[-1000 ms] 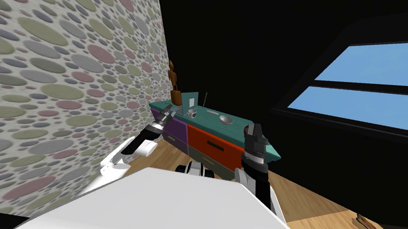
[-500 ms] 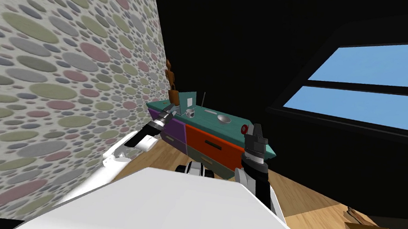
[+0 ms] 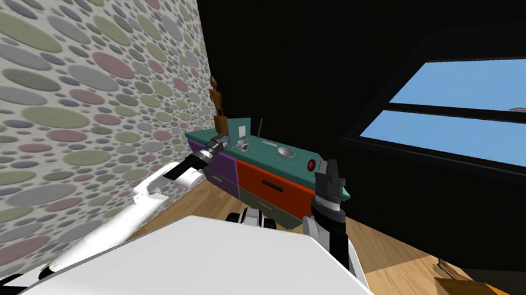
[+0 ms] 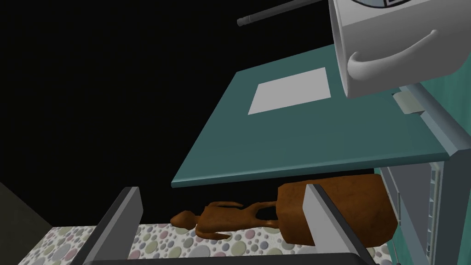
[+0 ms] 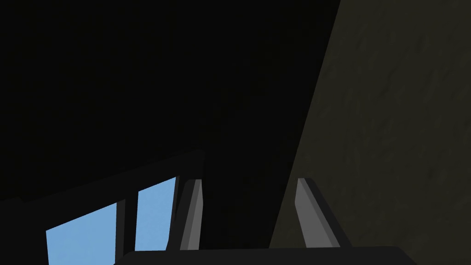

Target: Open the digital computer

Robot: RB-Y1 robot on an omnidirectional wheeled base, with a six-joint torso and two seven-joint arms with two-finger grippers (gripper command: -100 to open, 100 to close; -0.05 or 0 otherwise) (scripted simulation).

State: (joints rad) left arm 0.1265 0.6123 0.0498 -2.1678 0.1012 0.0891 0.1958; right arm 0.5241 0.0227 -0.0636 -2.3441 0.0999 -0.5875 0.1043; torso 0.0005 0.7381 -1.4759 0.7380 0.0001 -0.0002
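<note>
Left gripper (image 4: 222, 191): released, both blades spread wide with nothing between them, reaching over the left end of the dresser top.
Just past its tips: the free edge of the computer (image 4: 317, 138), a laptop whose teal lid stands raised off its grey base; I cannot tell whether the blades touch it.
Lid: one white patch (image 4: 290, 89) on its outer face.
Behind the lid: one brown stand (image 4: 349, 207) against the dotted wall (image 3: 46, 101), holding one brown human-shaped figure (image 4: 221, 218).
Beside the laptop: one pale grey mug (image 4: 391, 50) with one handle; something grey-blue shows on its side, too little to name.
Past the mug: one thin dark rod (image 4: 276, 11).
Further along the top: one grey bowl (image 3: 285, 152), contents not readable, then one small red thing (image 3: 312, 165) near the right end.
Dresser (image 3: 264, 182): teal top, with purple, orange-red and grey-green drawer fronts.
Right gripper (image 5: 248, 180): released, blades apart and holding nothing, raised near the dresser's right end.
</note>
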